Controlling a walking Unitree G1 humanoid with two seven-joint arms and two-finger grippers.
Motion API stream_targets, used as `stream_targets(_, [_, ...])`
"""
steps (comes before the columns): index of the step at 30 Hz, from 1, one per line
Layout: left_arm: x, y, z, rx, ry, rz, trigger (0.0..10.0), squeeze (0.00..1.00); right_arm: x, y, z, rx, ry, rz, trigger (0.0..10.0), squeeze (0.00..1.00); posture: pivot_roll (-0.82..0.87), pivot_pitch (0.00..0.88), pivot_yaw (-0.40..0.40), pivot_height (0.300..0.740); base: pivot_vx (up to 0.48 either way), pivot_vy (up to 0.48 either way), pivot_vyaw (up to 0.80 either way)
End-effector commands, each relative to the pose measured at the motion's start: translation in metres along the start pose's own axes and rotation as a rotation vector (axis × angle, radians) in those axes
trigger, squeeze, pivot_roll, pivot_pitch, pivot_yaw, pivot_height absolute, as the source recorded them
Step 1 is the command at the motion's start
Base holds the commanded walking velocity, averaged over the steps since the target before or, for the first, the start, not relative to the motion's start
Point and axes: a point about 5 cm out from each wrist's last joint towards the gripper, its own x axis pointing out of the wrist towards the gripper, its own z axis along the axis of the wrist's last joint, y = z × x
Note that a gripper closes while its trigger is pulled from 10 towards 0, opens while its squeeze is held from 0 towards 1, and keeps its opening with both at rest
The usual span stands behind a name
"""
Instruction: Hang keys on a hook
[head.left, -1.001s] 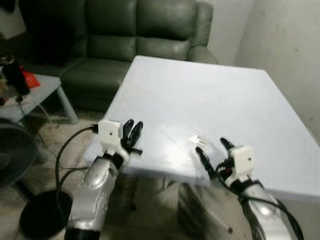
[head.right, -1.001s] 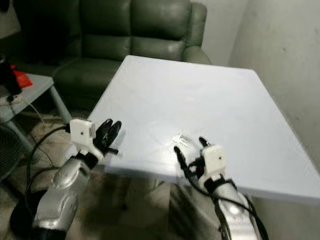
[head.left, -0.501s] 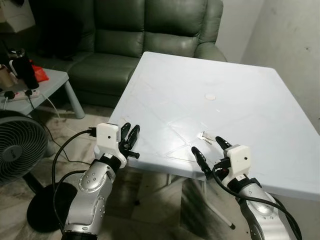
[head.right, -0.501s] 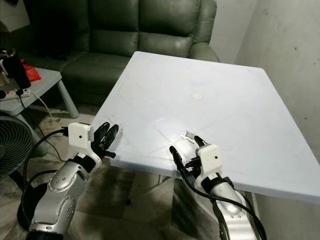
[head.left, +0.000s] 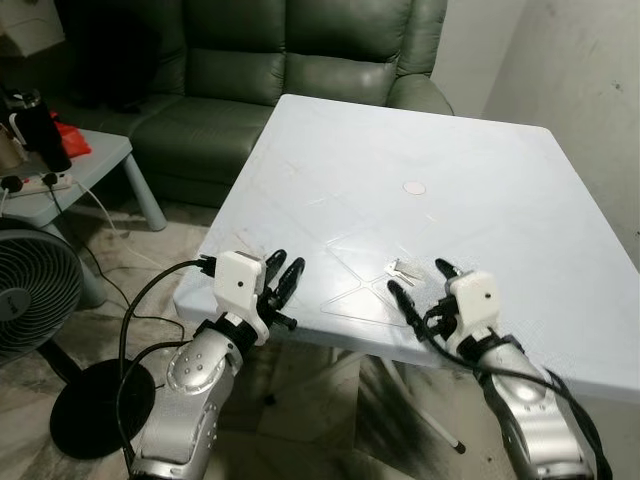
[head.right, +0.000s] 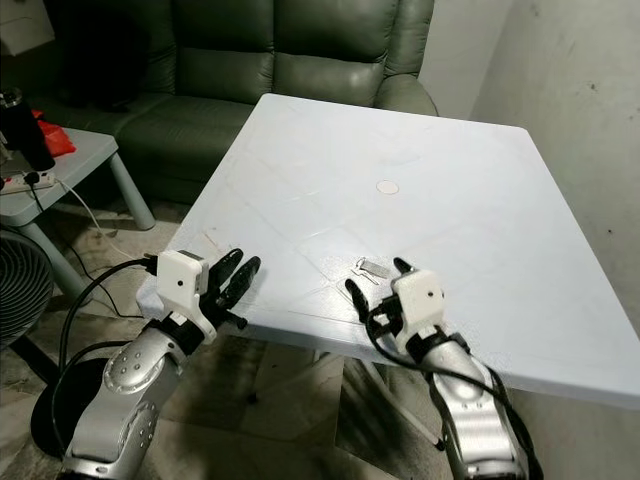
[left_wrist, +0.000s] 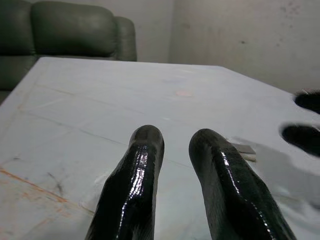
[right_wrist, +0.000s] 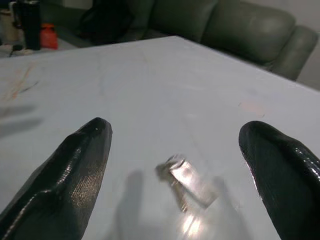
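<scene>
- I see a white plastic table (head.left: 480, 160) in front of the robot, with a dark green leather sofa (head.left: 290, 60) behind its far edge.
- The keys (head.left: 405, 269), a small silvery bunch, lie flat on the table near its front edge, towards the right.
- My right gripper (head.left: 422, 287) hovers at the front edge of the table just in front of the keys. Its two black fingers are spread wide apart, and in the right wrist view the keys (right_wrist: 186, 182) sit on the table between and ahead of the fingertips (right_wrist: 82, 150), not touched by them.
- My left gripper (head.left: 282, 276) is at the front left corner of the table, well apart from the keys. Its fingers (left_wrist: 135, 175) are close together with a narrow gap between them, holding nothing.
- A small round mark (head.left: 414, 187) shows near the middle of the table.
- To the left, a standing fan (head.left: 35, 290) is on the floor, beside a low grey side table (head.left: 95, 165).
</scene>
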Motion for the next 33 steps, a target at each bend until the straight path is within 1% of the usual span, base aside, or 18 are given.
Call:
stream_targets(1, [-0.002, -0.008, 0.004, 0.017, -0.003, -0.036, 10.0, 0.0, 0.009, -0.003, 0.001, 0.01, 0.016, -0.031, 10.0, 0.0, 0.0, 0.029, -0.05, 0.74, 0.0, 0.0, 0.0])
stream_targets(2, [-0.002, -0.008, 0.004, 0.017, -0.003, -0.036, 10.0, 0.0, 0.009, -0.003, 0.001, 0.01, 0.016, -0.031, 10.0, 0.0, 0.0, 0.029, -0.05, 0.74, 0.0, 0.0, 0.0])
stream_targets(5, [-0.004, -0.014, 0.005, 0.015, -0.003, -0.061, 10.0, 0.0, 0.017, -0.003, 0.004, 0.01, 0.015, -0.048, 10.0, 0.0, 0.01, 0.052, -0.054, 0.74, 0.0, 0.0, 0.0])
stream_targets(8, [-0.007, -0.018, 0.008, 0.015, -0.004, -0.073, 10.0, 0.0, 0.026, -0.002, 0.006, 0.029, 0.028, -0.066, 10.0, 0.0, 0.02, 0.081, -0.057, 0.74, 0.0, 0.0, 0.0])
stream_targets(13, [-0.01, -0.023, 0.013, 0.012, -0.008, -0.081, 10.0, 0.0, 0.034, 0.0, 0.009, 0.059, 0.025, -0.074, 10.0, 0.0, 0.04, 0.108, -0.059, 0.74, 0.0, 0.0, 0.0])
stream_targets(21, [-0.021, -0.032, 0.026, 0.002, -0.008, -0.097, 10.0, 0.0, 0.058, 0.007, 0.022, 0.092, 0.022, -0.085, 10.0, 0.0, 0.07, 0.174, -0.061, 0.74, 0.0, 0.0, 0.0])
stream_targets(23, [-0.023, -0.033, 0.027, 0.001, -0.006, -0.098, 10.0, 0.0, 0.06, 0.008, 0.024, 0.096, 0.02, -0.088, 10.0, 0.0, 0.07, 0.18, -0.061, 0.74, 0.0, 0.0, 0.0])
stream_targets(25, [-0.025, -0.033, 0.028, -0.002, 0.002, -0.098, 10.0, 0.0, 0.065, 0.011, 0.026, 0.114, 0.023, -0.099, 10.0, 0.0, 0.07, 0.198, -0.057, 0.74, 0.0, 0.0, 0.0])
stream_targets(33, [-0.032, -0.038, 0.031, -0.017, 0.031, -0.108, 10.0, 0.0, 0.075, 0.016, 0.028, 0.104, 0.043, -0.137, 10.0, 0.0, 0.08, 0.226, -0.054, 0.74, 0.0, 0.0, 0.0])
